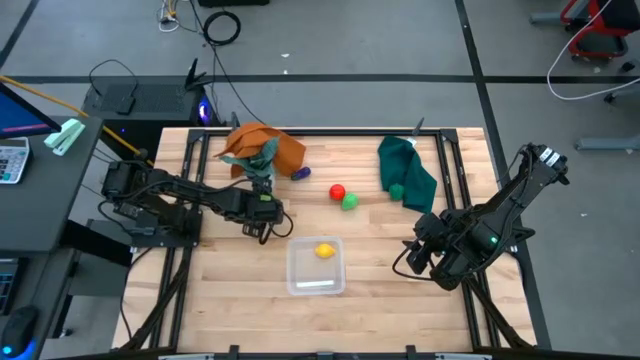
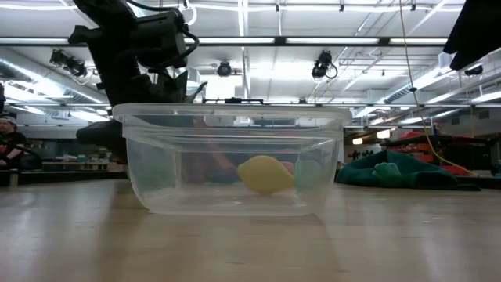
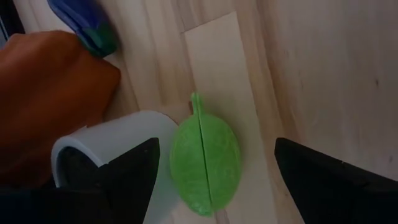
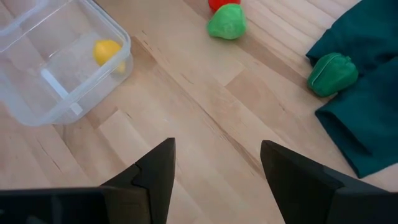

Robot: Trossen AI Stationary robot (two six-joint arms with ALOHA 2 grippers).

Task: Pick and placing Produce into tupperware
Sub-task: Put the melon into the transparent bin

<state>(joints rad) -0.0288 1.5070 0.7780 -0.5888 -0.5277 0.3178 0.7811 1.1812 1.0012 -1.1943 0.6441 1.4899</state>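
The clear tupperware (image 1: 316, 268) (image 2: 235, 160) (image 4: 43, 81) stands on the table near its near edge, with a yellow piece (image 1: 325, 250) (image 2: 266, 174) (image 4: 107, 51) on its floor. A red piece (image 1: 337, 191), a green piece (image 1: 349, 202) (image 4: 226, 22) and a purple piece (image 1: 301, 173) (image 3: 87, 22) lie on the wood. Another green piece (image 1: 397, 190) (image 4: 333, 73) rests on the dark green cloth. My left gripper (image 1: 264, 212) (image 3: 214, 186) is open by the white pot (image 3: 112, 140), its fingers on either side of a green piece (image 3: 205, 158) without touching it. My right gripper (image 1: 420, 255) (image 4: 214, 180) is open, right of the tupperware.
An orange cloth (image 1: 270, 148) (image 3: 50, 93) lies at the far left behind the white pot with its plant (image 1: 262, 160). The dark green cloth (image 1: 408, 170) (image 2: 399, 168) lies at the far right. Bare wood shows between the tupperware and my right gripper.
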